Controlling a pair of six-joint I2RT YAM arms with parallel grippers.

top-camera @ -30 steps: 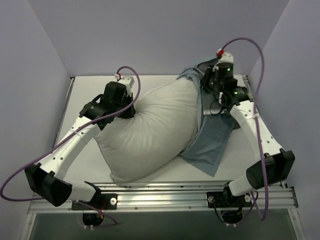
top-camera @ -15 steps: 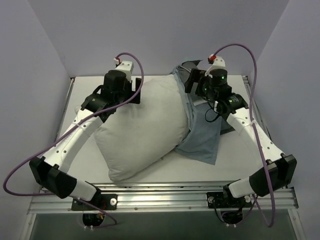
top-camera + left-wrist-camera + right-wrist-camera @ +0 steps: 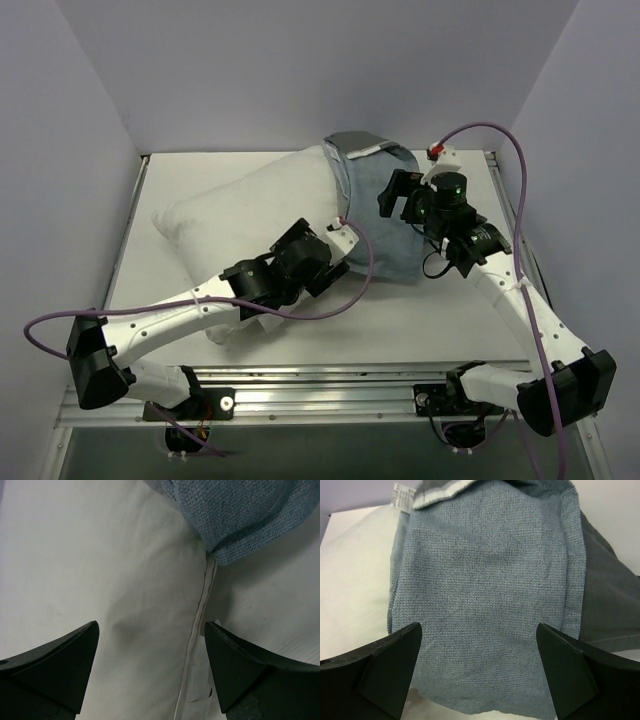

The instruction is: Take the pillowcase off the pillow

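My spread right gripper (image 3: 477,627) hangs over the blue-grey cloth pillowcase (image 3: 485,580) capping the plump white pillow's (image 3: 235,215) right end; my spread left gripper (image 3: 150,630), beside its hem.

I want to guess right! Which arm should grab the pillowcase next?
Probably the right: the right gripper, open, hangs over the pillowcase. The left gripper faces the white pillow.

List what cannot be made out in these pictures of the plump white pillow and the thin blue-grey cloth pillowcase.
1. Top view: the near edge of the plump white pillow is hidden under the left arm.
2. All views: how much of the pillow lies inside the thin blue-grey cloth pillowcase; the cloth covers it.
3. Right wrist view: the print on the small white tag is too small to read.
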